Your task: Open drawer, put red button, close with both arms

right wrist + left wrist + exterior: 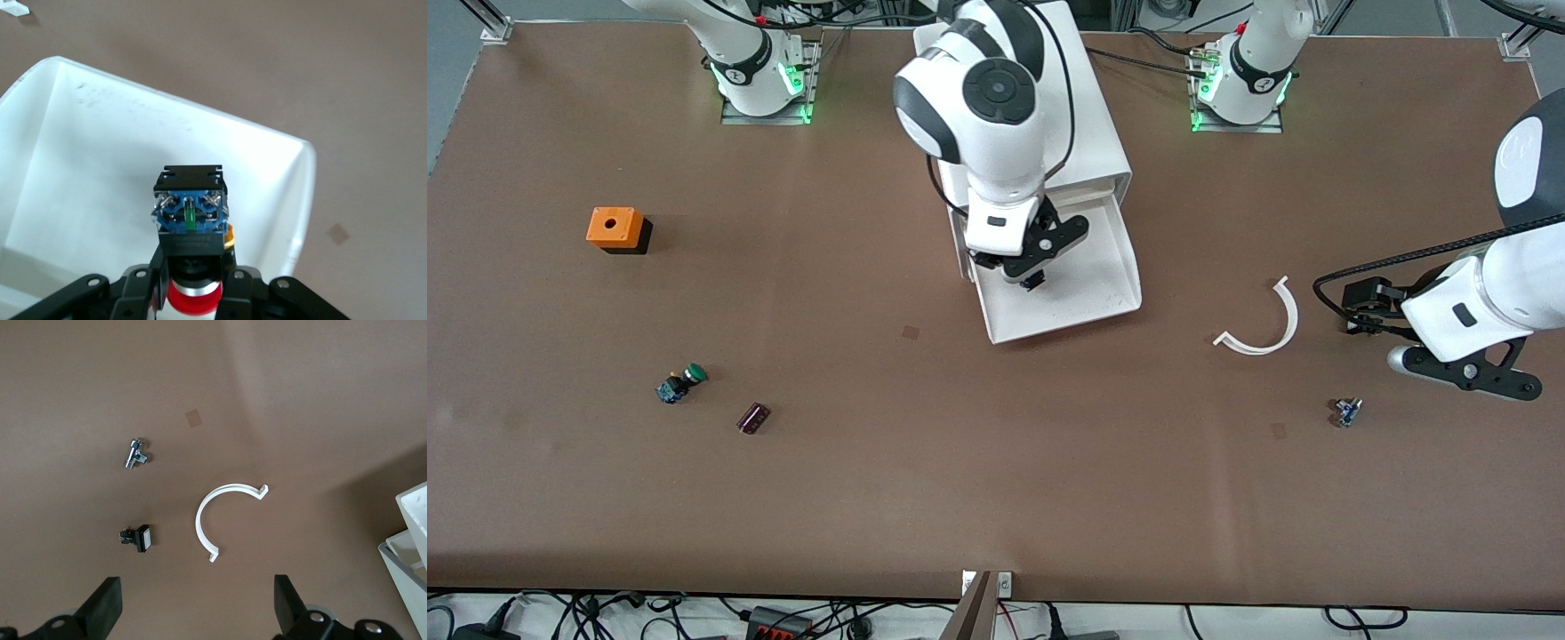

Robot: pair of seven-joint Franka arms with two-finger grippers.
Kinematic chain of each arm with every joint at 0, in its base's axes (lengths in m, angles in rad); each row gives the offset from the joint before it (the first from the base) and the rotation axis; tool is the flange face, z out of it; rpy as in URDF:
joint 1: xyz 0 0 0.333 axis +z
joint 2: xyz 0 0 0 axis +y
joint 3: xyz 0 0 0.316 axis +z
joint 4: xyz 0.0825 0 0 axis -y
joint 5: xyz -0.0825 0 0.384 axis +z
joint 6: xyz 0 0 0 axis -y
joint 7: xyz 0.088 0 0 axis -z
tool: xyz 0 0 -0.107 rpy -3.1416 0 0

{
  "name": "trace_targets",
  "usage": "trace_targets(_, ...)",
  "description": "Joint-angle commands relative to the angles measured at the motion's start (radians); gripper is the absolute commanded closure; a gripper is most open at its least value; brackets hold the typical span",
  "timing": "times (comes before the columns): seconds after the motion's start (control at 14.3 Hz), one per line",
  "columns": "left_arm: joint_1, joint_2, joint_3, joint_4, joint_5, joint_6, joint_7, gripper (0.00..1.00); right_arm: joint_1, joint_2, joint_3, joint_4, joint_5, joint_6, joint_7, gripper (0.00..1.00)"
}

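My right gripper (1032, 275) hangs over the open white drawer (1107, 276) of the white cabinet (1089, 133). It is shut on the red button (191, 217), gripping it between the red cap (193, 298) and the black-and-blue body, which points sideways toward the drawer's front. In the front view the gripper hides most of the button. My left gripper (1358, 307) is open and empty, with black fingers (101, 608) spread wide. It hovers over bare table near the left arm's end, beside a white arc (1263, 325).
An orange box (615, 228), a green-capped button (682, 384) and a dark purple cylinder (753, 418) lie toward the right arm's end. A small part (1347, 412) lies near the left gripper. The left wrist view shows the arc (212, 520), a metal part (137, 453) and a small black switch (137, 538).
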Motion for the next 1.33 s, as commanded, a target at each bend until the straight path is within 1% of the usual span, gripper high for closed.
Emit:
trace_targets(0.0, -0.004, 0.009, -0.009, 0.028, 0.016, -0.021, -0.041, 0.0, 0.003, 0.055, 0.027, 0.064, 0.013, -0.012, 0.053, 1.0)
trace_targets(0.28, -0.004, 0.008, -0.011, 0.028, 0.016, -0.022, -0.043, 0.0, 0.003, 0.086, 0.031, 0.064, 0.068, -0.002, 0.056, 1.0)
trace_targets(0.49, -0.002, -0.015, -0.006, 0.025, 0.017, -0.022, -0.04, 0.0, 0.0, 0.118, 0.031, 0.064, 0.068, 0.05, 0.085, 1.0)
trace_targets(0.7, -0.001, -0.018, -0.006, 0.019, 0.016, -0.022, -0.04, 0.0, 0.0, 0.141, 0.029, 0.064, 0.068, 0.066, 0.088, 1.0)
trace_targets(0.77, -0.001, -0.018, -0.006, 0.019, 0.016, -0.022, -0.04, 0.0, 0.0, 0.143, 0.029, 0.063, 0.068, 0.066, 0.099, 0.87)
trace_targets(0.84, -0.001, -0.018, -0.006, 0.019, 0.016, -0.022, -0.04, 0.0, 0.0, 0.143, 0.029, 0.063, 0.068, 0.064, 0.122, 0.62)
trace_targets(0.91, -0.001, -0.018, -0.006, 0.019, 0.016, -0.022, -0.04, 0.0, 0.0, 0.143, 0.029, 0.064, 0.068, 0.066, 0.131, 0.08)
trace_targets(0.98, -0.001, -0.018, -0.006, 0.019, 0.016, -0.022, -0.04, 0.0, 0.0, 0.141, 0.029, 0.066, 0.069, 0.067, 0.134, 0.0)
trace_targets(1.12, -0.001, -0.018, -0.006, 0.019, 0.016, -0.022, -0.041, 0.0, -0.006, 0.128, 0.028, 0.072, 0.069, 0.066, 0.172, 0.0)
trace_targets(1.26, -0.004, -0.018, -0.008, 0.019, 0.014, -0.019, -0.05, 0.0, -0.014, 0.118, 0.025, 0.147, 0.069, 0.052, 0.251, 0.0)
